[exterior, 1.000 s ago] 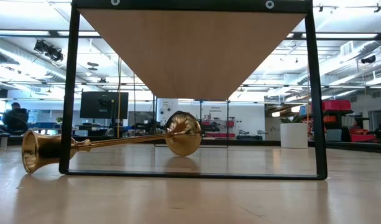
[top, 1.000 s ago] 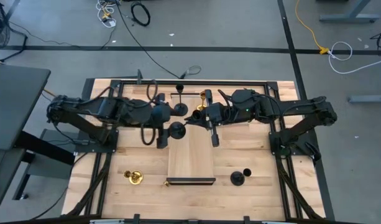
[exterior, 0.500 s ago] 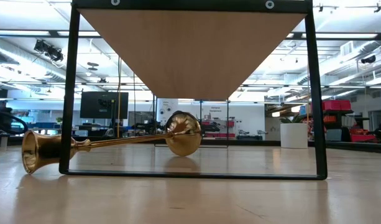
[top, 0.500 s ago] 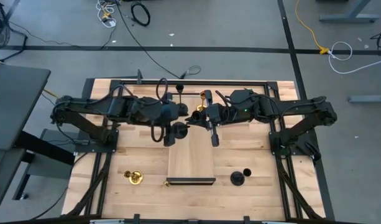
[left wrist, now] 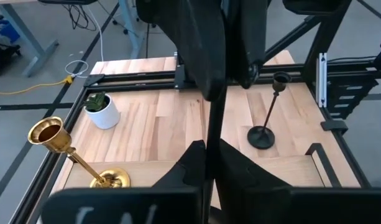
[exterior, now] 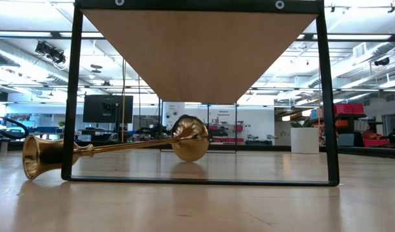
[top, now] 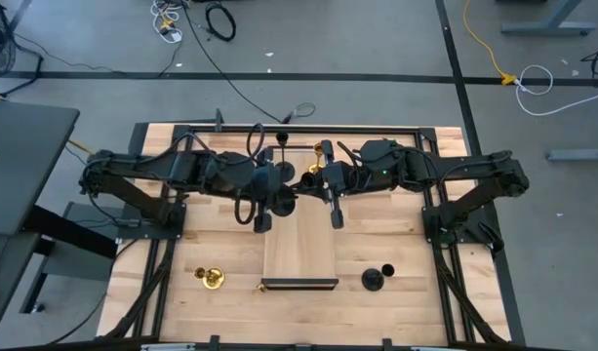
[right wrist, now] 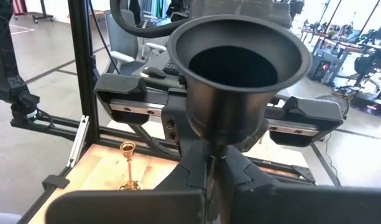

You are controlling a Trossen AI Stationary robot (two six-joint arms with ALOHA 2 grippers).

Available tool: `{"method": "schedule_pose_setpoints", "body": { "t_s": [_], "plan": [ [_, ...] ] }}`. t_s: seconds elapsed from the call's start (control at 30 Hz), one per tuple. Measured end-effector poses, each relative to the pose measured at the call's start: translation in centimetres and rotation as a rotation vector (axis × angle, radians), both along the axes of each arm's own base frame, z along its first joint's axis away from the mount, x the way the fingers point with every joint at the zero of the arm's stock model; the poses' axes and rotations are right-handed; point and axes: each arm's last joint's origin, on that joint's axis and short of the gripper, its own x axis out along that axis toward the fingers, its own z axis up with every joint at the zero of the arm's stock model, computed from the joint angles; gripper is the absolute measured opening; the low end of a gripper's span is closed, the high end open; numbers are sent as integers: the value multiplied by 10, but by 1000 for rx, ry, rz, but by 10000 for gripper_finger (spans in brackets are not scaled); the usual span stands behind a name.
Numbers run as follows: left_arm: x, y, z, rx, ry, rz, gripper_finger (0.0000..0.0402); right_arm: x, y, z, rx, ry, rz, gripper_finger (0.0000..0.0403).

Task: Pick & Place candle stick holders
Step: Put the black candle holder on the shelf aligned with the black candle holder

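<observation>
Wooden surface (top: 396, 234) carries our work: left hand (left wrist: 210, 163) grips 1 black holder (left wrist: 210, 93), right hand (right wrist: 210, 174) the same one. We judge 2 holders (top: 210, 277) (top: 378, 278) at least remain on it, unplaced.

One black candle stick holder (right wrist: 240, 68) is held up in the air with its round cup wide open at the top, and the same black holder (left wrist: 210, 81) shows as a thin stem clamped between dark fingers. A black one (left wrist: 266, 112) stands upright on the wood near the frame, and another black one (top: 378, 278) stands at the near side. A shiny gold one (exterior: 113, 149) lies on its side, a second gold holder (left wrist: 75, 155) stands upright, and a third gold one (right wrist: 128, 167) stands far off.
</observation>
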Motion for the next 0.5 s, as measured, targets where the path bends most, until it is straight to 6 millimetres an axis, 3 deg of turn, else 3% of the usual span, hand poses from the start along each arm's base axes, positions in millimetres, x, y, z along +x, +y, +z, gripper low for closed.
{"method": "schedule_pose_setpoints", "body": {
  "t_s": [0.17,0.5],
  "plan": [
    [0,0,0,2,-1,9,14,0,0,0,-11,2,2,11],
    [-1,2,-2,23,23,48,13,-3,-1,-2,-18,37,-14,81]
  ]
}}
